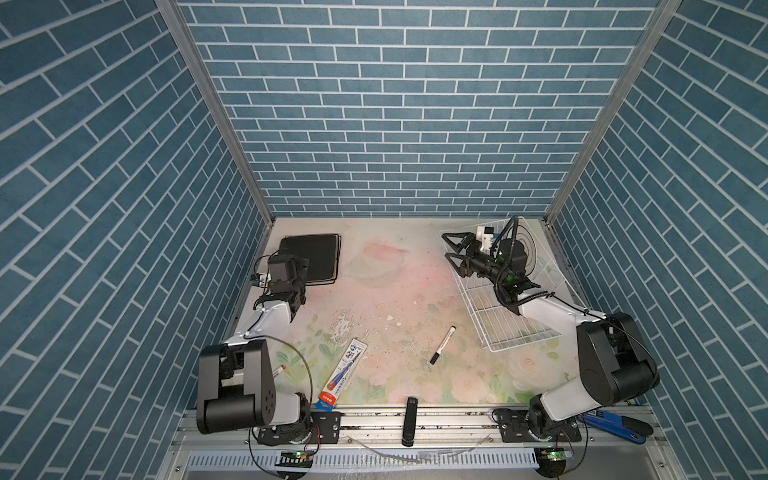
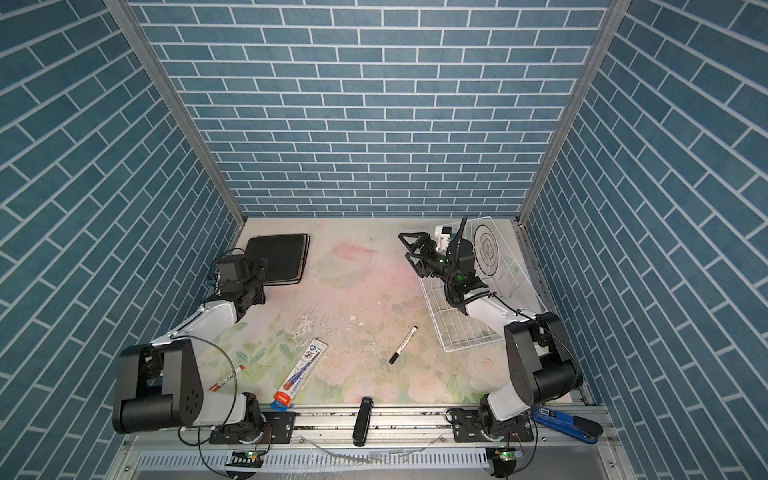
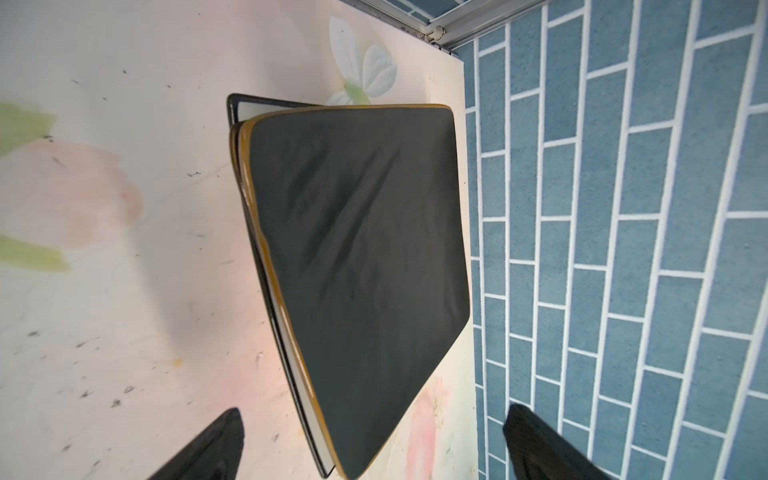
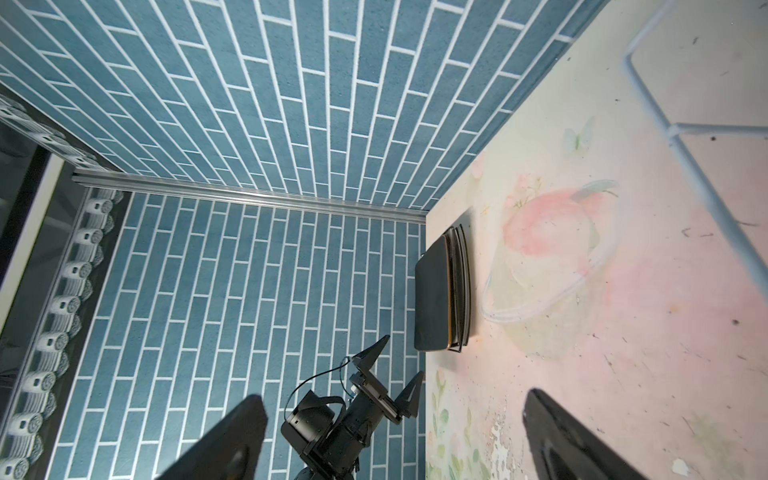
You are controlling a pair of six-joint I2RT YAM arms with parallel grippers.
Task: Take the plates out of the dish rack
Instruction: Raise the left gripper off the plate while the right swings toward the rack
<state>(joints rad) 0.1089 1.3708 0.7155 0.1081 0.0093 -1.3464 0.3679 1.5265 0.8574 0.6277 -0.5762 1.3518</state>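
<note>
Plates number at least four in all. One stack of square plates [image 3: 357, 257] lies flat on the floral table [image 1: 386, 291] directly beneath the left pincer [image 3: 374, 411]. A black plate tops the stack, and rims of at least two more show under it, though the exact count cannot be told. The left pincer's two fingers stand wide apart above the stack's near edge, holding nothing.

One round white plate [image 2: 488, 249] with dark rings stands on edge in the single dish rack [image 1: 498, 328], behind the right pincer [image 1: 445, 246] and past its wrist, at the rack's far end. No other plate shows in the rack. The right pincer hangs above the rack's far-left corner, pointing away from the round plate toward the stack, its two fingers spread and empty.

Nearer than both pincers lie two markers: one black-capped marker [image 1: 443, 345] beside the rack, and one red marker [image 1: 278, 370] by the left arm. One pen packet [image 1: 343, 374] lies between them.
</note>
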